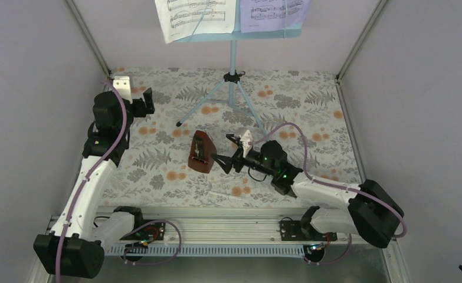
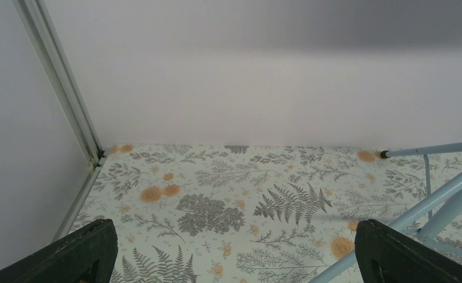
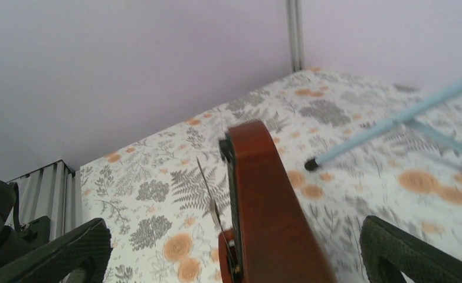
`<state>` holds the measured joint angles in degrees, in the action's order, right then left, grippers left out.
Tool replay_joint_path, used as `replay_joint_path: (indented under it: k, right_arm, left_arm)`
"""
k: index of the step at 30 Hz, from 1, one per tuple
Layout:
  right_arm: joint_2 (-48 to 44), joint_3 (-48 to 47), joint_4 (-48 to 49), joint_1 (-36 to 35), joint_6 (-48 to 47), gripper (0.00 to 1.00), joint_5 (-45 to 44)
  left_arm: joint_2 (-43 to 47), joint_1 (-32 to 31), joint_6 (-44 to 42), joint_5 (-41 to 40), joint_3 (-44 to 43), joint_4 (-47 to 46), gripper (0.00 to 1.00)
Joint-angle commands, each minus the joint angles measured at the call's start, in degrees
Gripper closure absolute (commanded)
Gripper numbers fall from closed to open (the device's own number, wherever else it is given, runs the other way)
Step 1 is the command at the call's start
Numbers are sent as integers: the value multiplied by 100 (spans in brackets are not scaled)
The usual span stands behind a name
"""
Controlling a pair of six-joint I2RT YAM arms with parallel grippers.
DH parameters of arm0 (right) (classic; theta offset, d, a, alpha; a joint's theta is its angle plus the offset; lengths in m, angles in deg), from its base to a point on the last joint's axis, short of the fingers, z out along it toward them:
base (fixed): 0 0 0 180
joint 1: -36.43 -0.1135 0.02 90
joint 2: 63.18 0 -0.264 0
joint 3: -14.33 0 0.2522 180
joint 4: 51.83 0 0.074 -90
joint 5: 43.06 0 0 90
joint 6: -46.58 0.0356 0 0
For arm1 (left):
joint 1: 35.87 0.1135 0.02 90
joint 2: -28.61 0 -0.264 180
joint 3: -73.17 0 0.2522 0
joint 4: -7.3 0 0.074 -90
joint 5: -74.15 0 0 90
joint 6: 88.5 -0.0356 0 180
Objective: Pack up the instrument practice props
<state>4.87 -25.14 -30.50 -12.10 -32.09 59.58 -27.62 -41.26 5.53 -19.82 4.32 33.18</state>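
Observation:
The light-blue music stand stands at the back centre on its tripod legs. A white sheet-music page and a lavender page rest on its desk. The reddish-brown pyramid metronome stands mid-table; in the right wrist view it rises between the fingers with its thin pendulum rod out. My right gripper is open just right of the metronome, not touching it. My left gripper is open and empty at the back left, with the stand's legs to its right.
The floral tablecloth covers the table. Grey walls and metal corner posts close in the left, back and right sides. The arms' mounting rail runs along the near edge.

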Motion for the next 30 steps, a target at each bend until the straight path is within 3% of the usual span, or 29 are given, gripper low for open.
replay_joint_path:
  k: [1, 6, 11, 30]
  right_arm:
    - [443, -445, 527, 33, -883, 0, 594]
    - [1181, -944, 702, 30, -1138, 0, 892]
    - [1937, -1366, 607, 29, -1539, 0, 605]
    - [2680, -1620, 908, 29, -1646, 0, 72]
  left_arm:
    - [79, -16, -44, 96, 33, -114, 0]
    - [92, -17, -58, 88, 25, -109, 0]
    - [79, -17, -55, 64, 25, -98, 0]
    - [8, -20, -8, 225, 10, -91, 0]
